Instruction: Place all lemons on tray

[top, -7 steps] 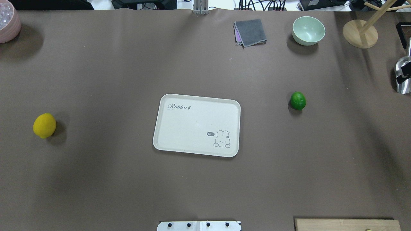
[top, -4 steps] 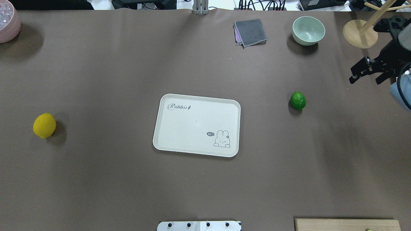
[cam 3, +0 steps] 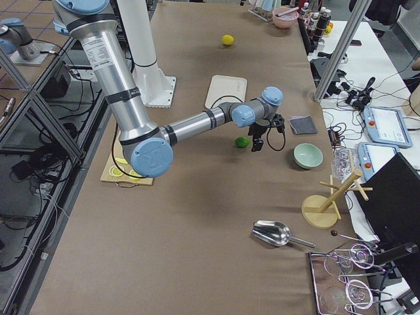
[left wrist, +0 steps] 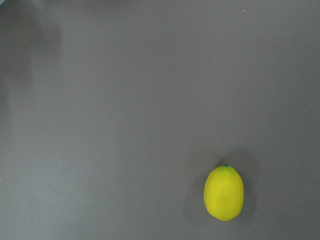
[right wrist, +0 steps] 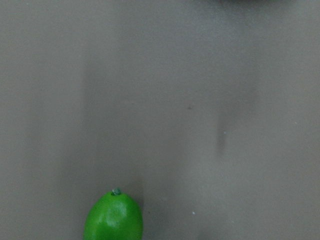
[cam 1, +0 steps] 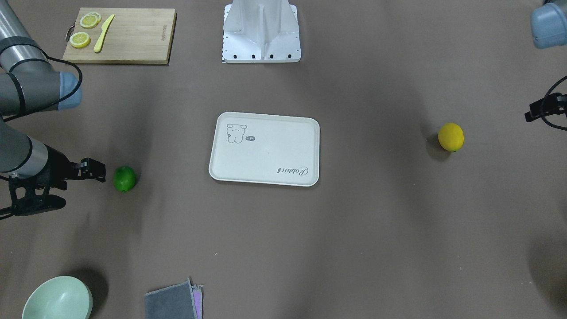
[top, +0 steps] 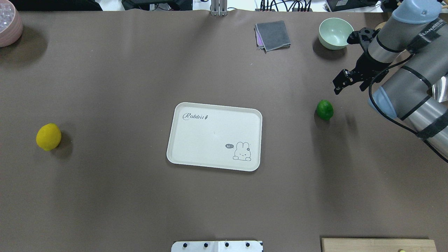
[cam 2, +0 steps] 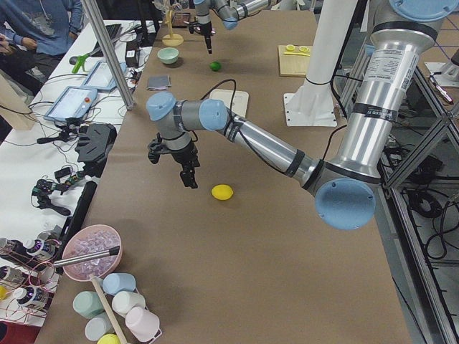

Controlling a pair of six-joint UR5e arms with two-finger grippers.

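status of task: nothing placed yet. the tray (top: pixel 214 138) is sitting empty at the centre of the desk (top: pixel 224 210), with no fruit on it or touching its rim.

green lemon (top: pixel 324 110): in the overhead view it is lying on the desk at 3 o'clock from the tray, well apart from it and ungrasped.

yellow lemon (top: pixel 48 137): it is lying at 9 o'clock from the tray, farther out than the green one, also ungrasped.

right end effector (top: pixel 348 85): it is hovering near the green lemon, at about 1 o'clock from it in the overhead view, not touching it. its jaws are appearing spread and are holding nothing. its wrist camera is showing the green lemon at the bottom edge of the frame, so it is not yet centred over the fruit.

left end effector (cam 2: pixel 188 175): it is hanging above the desk near the yellow lemon, carrying nothing that shows. it is released.

judgement: both arms are appearing to be in the approach step, one per lemon. both grasps, both transfers and both releases onto the tray are remaining to be done.
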